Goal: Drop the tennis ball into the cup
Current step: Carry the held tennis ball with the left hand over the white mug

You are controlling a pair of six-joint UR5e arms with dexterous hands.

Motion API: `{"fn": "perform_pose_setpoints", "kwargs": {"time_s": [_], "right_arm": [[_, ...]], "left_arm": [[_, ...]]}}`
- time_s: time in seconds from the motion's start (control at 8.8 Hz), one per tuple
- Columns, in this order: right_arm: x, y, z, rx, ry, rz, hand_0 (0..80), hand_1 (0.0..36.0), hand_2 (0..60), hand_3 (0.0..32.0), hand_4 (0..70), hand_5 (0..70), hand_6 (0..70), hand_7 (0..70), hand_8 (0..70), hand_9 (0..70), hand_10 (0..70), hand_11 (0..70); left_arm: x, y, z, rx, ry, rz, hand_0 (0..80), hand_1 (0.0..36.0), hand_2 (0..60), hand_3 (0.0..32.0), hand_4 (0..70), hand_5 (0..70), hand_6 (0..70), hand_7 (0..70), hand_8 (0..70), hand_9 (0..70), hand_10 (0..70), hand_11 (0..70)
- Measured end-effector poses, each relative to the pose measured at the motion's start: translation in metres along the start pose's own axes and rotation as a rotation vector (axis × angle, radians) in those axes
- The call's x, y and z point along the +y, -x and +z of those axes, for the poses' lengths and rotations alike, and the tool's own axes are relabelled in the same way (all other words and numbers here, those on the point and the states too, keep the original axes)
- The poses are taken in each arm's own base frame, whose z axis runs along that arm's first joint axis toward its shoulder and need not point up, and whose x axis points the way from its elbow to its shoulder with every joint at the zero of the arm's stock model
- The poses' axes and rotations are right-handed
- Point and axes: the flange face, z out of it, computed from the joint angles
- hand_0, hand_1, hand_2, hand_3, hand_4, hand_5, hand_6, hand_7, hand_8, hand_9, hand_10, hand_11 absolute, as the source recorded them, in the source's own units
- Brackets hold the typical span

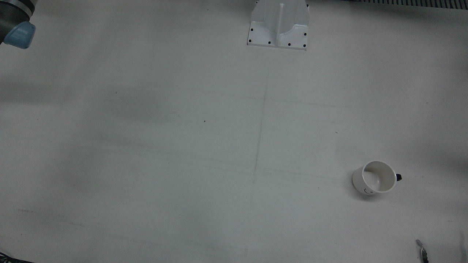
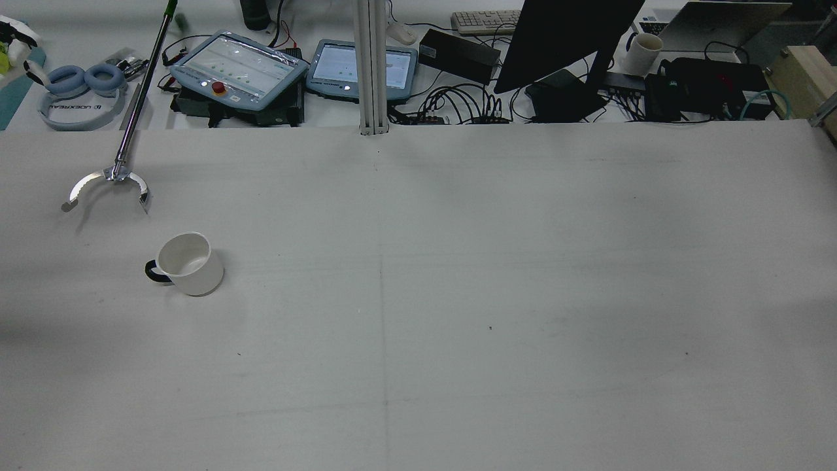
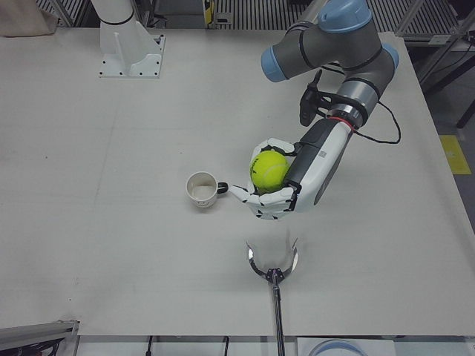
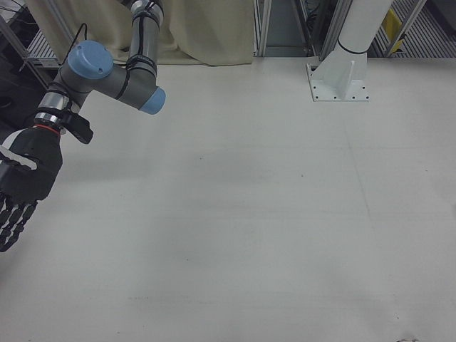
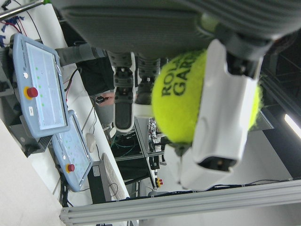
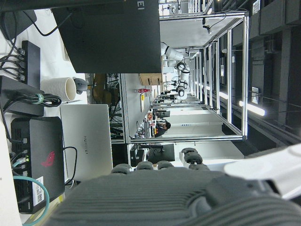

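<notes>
My left hand (image 3: pixel 286 185) is shut on a yellow tennis ball (image 3: pixel 269 169) and holds it above the table, just to the right of the cup in the left-front view. The ball fills the left hand view (image 5: pixel 202 96) between white fingers (image 5: pixel 225 122). The white cup (image 3: pixel 201 189) with a dark handle stands upright and empty; it also shows in the front view (image 1: pixel 376 178) and the rear view (image 2: pixel 186 263). My right hand (image 4: pixel 21 185) hangs open and empty at the far edge of its half of the table.
A metal grabber tool with curved claws (image 2: pixel 108 180) lies on the table near the cup, also in the left-front view (image 3: pixel 273 267). A white pedestal (image 1: pixel 279 23) stands at the table's robot side. Tablets, cables and a monitor (image 2: pixel 569 39) crowd the bench beyond.
</notes>
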Motion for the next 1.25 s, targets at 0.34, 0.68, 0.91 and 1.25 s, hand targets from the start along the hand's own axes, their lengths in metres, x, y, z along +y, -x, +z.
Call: {"fn": "perform_pose_setpoints", "kwargs": {"time_s": [0.34,0.68,0.91,1.25], "right_arm": [[-0.001,0.000,0.000,0.000,-0.002,0.000,0.0,0.0,0.0,0.0,0.0,0.0,0.0,0.0,0.0,0.0,0.0,0.0],[-0.002,0.000,0.000,0.000,-0.003,-0.001,0.0,0.0,0.0,0.0,0.0,0.0,0.0,0.0,0.0,0.0,0.0,0.0],[-0.002,0.000,0.000,0.000,-0.004,-0.001,0.0,0.0,0.0,0.0,0.0,0.0,0.0,0.0,0.0,0.0,0.0,0.0],[-0.002,0.000,0.000,0.000,-0.004,-0.001,0.0,0.0,0.0,0.0,0.0,0.0,0.0,0.0,0.0,0.0,0.0,0.0]], "left_arm": [[0.018,0.062,0.030,-0.095,0.064,-0.031,80.0,36.0,60.0,0.0,45.9,22.0,51.2,70.0,47.0,68.7,24.4,39.1],[0.035,0.134,0.052,-0.198,0.113,-0.060,80.0,36.0,60.0,0.0,45.3,23.5,59.8,70.0,48.1,67.9,23.9,38.2],[0.043,0.172,0.060,-0.241,0.136,-0.073,80.0,36.0,60.0,0.0,43.7,20.0,45.7,70.0,45.4,67.6,23.7,37.8],[0.043,0.208,0.060,-0.281,0.161,-0.059,80.0,36.0,60.0,0.0,42.7,23.8,63.9,70.0,48.0,66.2,23.4,37.1]]}}
